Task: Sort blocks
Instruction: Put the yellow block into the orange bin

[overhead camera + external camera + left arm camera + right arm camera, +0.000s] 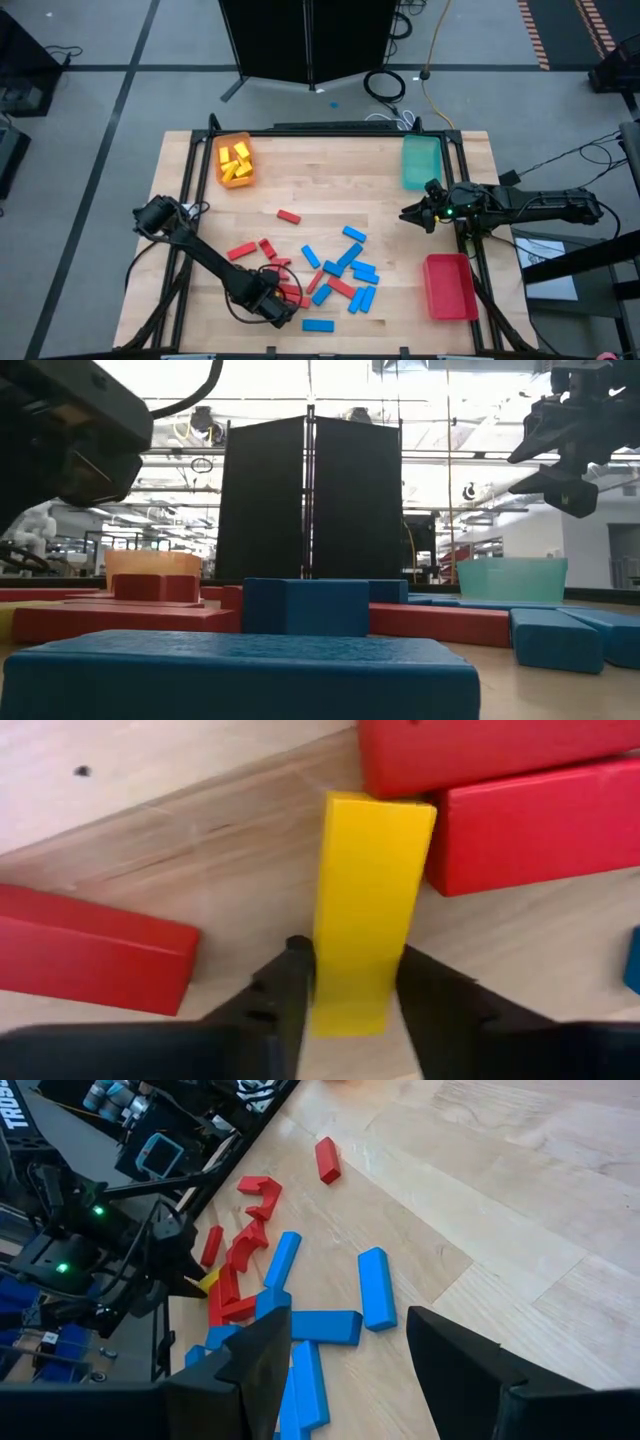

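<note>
High view: orange tray [221, 180] holds yellow blocks [235, 163] — left claw [283, 312] grasping a yellow block [362, 910].

We see a grey floor [120, 60] marked with dark lines around the wooden table [330, 170]. A black folding panel [305, 40] stands behind it, with a coiled black cable [385, 85] and a yellow cord [432, 50] on the floor nearby. Orange-striped tape [535, 35] crosses one far corner. Bright ceiling lights [300, 375] wash the hall behind.
</note>
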`<state>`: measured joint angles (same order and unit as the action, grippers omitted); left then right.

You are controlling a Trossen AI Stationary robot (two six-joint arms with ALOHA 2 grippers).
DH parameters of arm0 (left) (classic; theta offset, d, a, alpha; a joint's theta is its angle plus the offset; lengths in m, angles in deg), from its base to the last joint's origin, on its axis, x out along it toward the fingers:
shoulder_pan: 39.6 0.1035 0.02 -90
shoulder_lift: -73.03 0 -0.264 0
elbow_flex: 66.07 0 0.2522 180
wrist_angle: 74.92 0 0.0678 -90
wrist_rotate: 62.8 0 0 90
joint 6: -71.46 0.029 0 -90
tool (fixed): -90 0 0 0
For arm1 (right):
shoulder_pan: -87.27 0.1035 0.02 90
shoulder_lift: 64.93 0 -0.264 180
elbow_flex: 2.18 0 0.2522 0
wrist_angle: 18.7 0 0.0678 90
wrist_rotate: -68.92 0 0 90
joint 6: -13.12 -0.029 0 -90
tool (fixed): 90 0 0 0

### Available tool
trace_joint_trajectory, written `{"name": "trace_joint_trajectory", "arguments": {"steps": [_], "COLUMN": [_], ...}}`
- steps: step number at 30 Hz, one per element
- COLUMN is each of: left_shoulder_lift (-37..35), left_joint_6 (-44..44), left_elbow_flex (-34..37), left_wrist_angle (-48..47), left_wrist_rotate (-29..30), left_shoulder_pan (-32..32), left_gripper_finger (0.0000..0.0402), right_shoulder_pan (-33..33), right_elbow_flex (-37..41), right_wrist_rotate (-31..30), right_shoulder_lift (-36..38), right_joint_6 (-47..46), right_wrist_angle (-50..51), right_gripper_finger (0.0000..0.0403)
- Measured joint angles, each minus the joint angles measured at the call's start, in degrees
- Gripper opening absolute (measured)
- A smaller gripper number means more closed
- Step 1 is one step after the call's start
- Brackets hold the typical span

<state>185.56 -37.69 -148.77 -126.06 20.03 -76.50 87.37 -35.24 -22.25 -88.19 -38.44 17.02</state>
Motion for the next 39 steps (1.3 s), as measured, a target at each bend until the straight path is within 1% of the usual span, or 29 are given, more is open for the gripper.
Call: {"name": "trace_joint_trajectory", "arguments": {"steps": [2, 3, 7, 11, 14, 17, 21, 26, 29, 33, 39], "left_shoulder_lift": [0.0, -0.02, -0.9, -3.89, -7.85, -12.87, -19.68, -28.06, -32.39, -37.05, -41.16], "left_joint_6": [0.42, 0.49, 0.34, -0.4, -1.99, -3.21, -4.1, -1.67, 1.08, 8.27, 22.33], "left_elbow_flex": [0.0, 0.0, 0.25, 0.54, 0.61, 0.46, 0.46, 0.39, 0.37, 0.37, 0.37], "left_wrist_angle": [-0.14, -0.04, 0.24, -0.09, -2.12, -5.91, -15.22, -32.34, -40.72, -44.9, -45.48], "left_wrist_rotate": [-0.01, 0.01, 0.2, 1.95, 5.24, 10.02, 16.67, 24.85, 32.08, 39.15, 43.68], "left_shoulder_pan": [0.0, 0.0, -0.03, 0.0, 0.35, 0.78, 2.76, 8.94, 14.23, 22.89, 37.48], "left_gripper_finger": [0.0092, 0.0078, 0.0076, 0.0076, 0.0076, 0.0076, 0.0076, 0.0076, 0.0076, 0.0076, 0.0076], "right_shoulder_pan": [0.0, 0.0, 0.0, 0.0, 0.0, 0.0, 0.0, 0.0, 0.0, 0.0, 0.0], "right_elbow_flex": [-0.02, 0.0, 0.01, 0.01, -0.02, -0.01, -0.01, -0.01, 0.0, -0.02, 0.0], "right_wrist_rotate": [-0.02, 0.0, -0.02, -0.02, -0.03, -0.29, -0.33, -0.33, -0.33, -0.48, -0.5], "right_shoulder_lift": [0.0, 0.02, 0.01, 0.0, 0.0, 0.02, 0.02, 0.0, 0.0, 0.02, 0.0], "right_joint_6": [0.24, 0.4, 0.43, 0.8, 1.24, 1.26, 1.26, 1.26, 1.24, -0.05, -1.59], "right_wrist_angle": [0.02, 0.04, 0.04, 0.13, 0.14, 0.15, 0.04, -0.31, -0.3, -0.3, -0.38], "right_gripper_finger": [0.0194, 0.0194, 0.0194, 0.0194, 0.0194, 0.0194, 0.0194, 0.0194, 0.0194, 0.0194, 0.0194]}}
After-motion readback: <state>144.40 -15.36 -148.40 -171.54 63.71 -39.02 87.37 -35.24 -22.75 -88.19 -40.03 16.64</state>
